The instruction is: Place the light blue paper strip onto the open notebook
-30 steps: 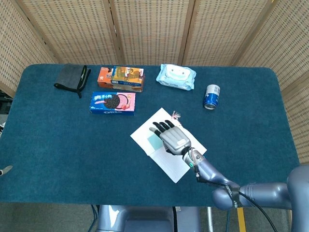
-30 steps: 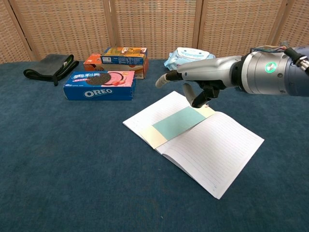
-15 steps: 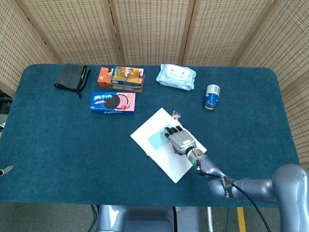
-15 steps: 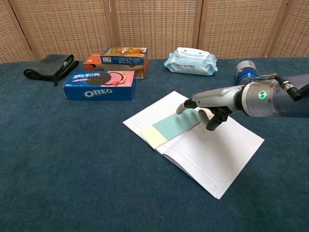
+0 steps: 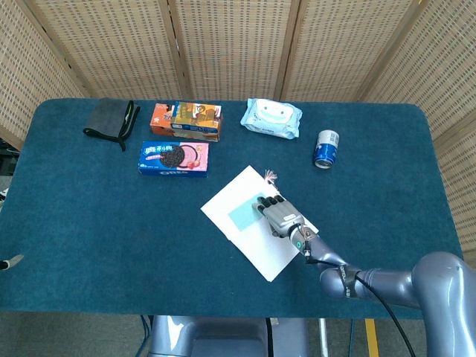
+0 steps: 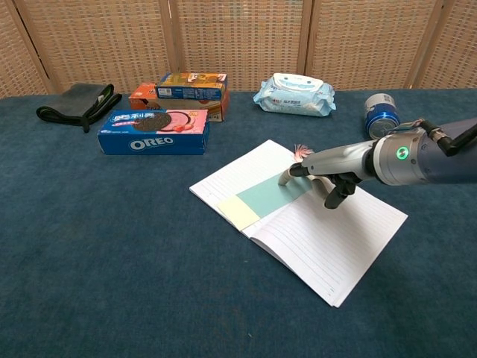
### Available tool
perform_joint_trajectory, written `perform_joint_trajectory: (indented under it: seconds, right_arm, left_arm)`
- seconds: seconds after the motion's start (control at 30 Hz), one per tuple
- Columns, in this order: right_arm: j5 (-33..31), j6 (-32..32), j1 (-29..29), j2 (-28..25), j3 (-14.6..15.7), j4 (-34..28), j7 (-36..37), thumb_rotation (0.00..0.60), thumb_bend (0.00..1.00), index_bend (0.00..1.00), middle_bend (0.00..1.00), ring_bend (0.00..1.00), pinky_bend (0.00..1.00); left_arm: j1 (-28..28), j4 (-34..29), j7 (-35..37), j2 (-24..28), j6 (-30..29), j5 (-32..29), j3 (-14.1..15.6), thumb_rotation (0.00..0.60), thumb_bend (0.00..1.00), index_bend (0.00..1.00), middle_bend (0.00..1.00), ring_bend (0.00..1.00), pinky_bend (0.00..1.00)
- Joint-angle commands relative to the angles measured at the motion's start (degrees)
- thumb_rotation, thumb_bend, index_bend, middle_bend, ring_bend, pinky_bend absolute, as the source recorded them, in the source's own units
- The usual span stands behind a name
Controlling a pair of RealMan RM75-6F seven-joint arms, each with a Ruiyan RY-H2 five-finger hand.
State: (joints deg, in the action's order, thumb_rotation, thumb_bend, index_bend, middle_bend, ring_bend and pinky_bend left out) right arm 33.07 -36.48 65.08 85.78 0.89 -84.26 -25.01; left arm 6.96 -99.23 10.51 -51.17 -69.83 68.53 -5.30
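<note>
The open notebook lies on the blue table, also seen in the head view. The light blue paper strip lies flat across its left page, with a pale yellow end; in the head view the strip sits by the page's middle. My right hand rests on the notebook with its fingers bent down, holding nothing. One fingertip rests at the strip's right end. The head view shows the right hand over the notebook's fold. Only a grey tip at the left edge may be my left hand.
An Oreo box, an orange box, a dark pouch, a wet-wipes pack and a blue can stand along the far side. A pink tassel lies at the notebook's far corner.
My right hand has come down from above the page and drawn back to the right, its fingertip now at the strip's end. The strip lies in about the same place on the page.
</note>
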Motion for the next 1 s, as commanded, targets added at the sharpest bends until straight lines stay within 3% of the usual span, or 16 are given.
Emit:
perform_joint_trajectory:
  seconds: [0.03, 0.4, 1.0]
  right_arm:
    - [1.5, 0.8, 0.46, 0.15, -0.2, 1.0, 0.2, 0.6, 1.0, 0.0, 0.0, 0.0, 0.0]
    - [5.39, 1.99, 2.08, 0.5, 0.21, 2.66, -0.82, 0.6, 1.0, 0.0, 0.0, 0.0, 0.0]
    - [7.05, 2.13, 3.42, -3.1, 4.78, 0.84, -4.84, 0.6, 1.0, 0.0, 0.0, 0.0, 0.0]
  left_arm:
    - [0.05, 0.01, -0.12, -0.07, 0.1, -0.16, 0.0, 0.6, 0.0, 0.0, 0.0, 0.0, 0.0]
    - [0.31, -0.11, -0.52, -0.16, 0.43, -0.73, -0.14, 0.6, 0.0, 0.0, 0.0, 0.0, 0.0]
    - [0.43, -0.47, -1.31, -0.31, 0.35, -0.9, -0.1, 0.6, 0.0, 0.0, 0.0, 0.0, 0.0]
